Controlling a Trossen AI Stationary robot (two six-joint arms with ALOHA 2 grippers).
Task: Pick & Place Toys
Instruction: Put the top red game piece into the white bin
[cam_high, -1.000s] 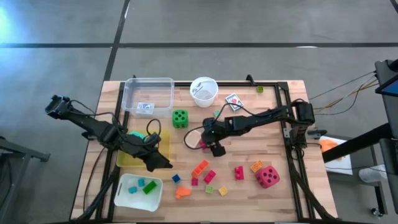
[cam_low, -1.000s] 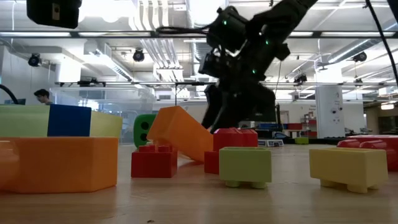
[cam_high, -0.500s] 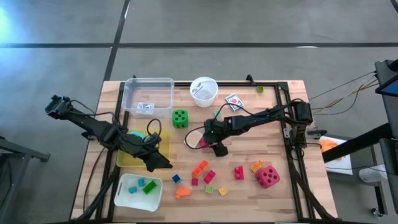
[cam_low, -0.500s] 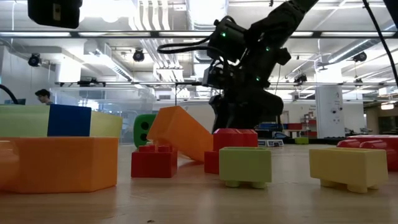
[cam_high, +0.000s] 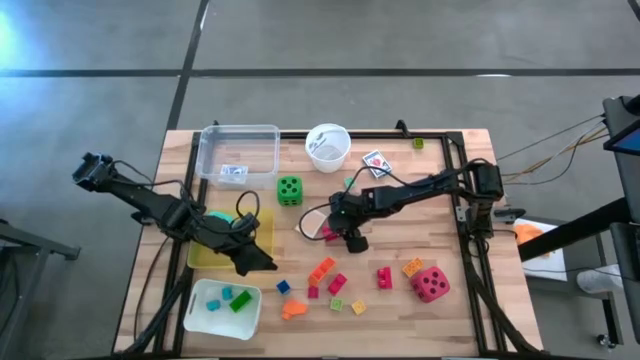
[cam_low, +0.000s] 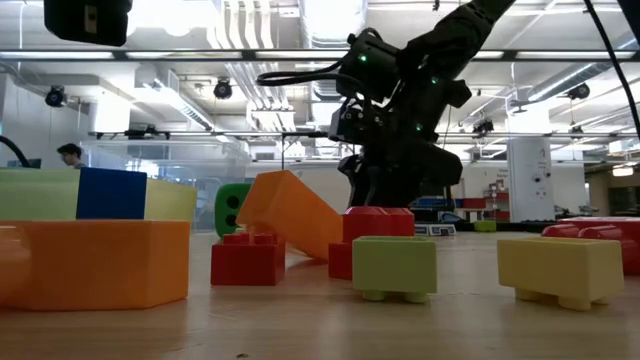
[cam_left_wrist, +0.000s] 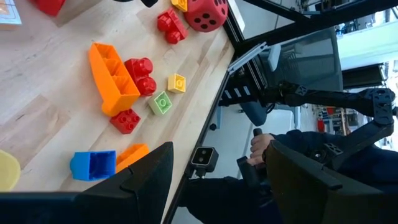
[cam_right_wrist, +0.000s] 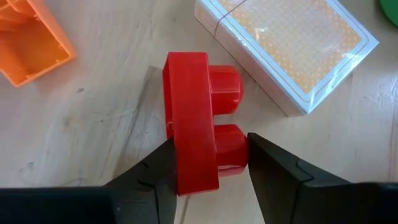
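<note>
A red two-stud block (cam_right_wrist: 198, 124) lies on its side on the wood next to an orange-backed card pack (cam_right_wrist: 292, 43). My right gripper (cam_high: 338, 232) is at the table's middle and closed around this block. My left gripper (cam_left_wrist: 217, 186) hangs open with nothing in it, over the near corner of the yellow tray (cam_high: 262, 235). Loose toys lie toward the near edge: an orange block (cam_high: 321, 269), red blocks (cam_high: 384, 277) and a red die (cam_high: 431, 284). A green die (cam_high: 289, 189) sits farther back. My right gripper pinches the red block between its two fingers, one finger (cam_right_wrist: 155, 171) on the block's flat base side (cam_right_wrist: 171, 140), the other on the end of one stud (cam_right_wrist: 239, 146). The fingers slant down from the table's right side. The block rests on the table.
A clear tray (cam_high: 238, 152) and a white cup (cam_high: 328, 147) stand at the far edge, with a second card pack (cam_high: 376, 160) beside them. A white tray (cam_high: 222, 308) with teal and green blocks is at the near left. A person's hand (cam_left_wrist: 258, 149) shows beyond the near edge.
My right gripper's fingers have closed in from wide apart onto the red block, which has stayed where it was on the table.
</note>
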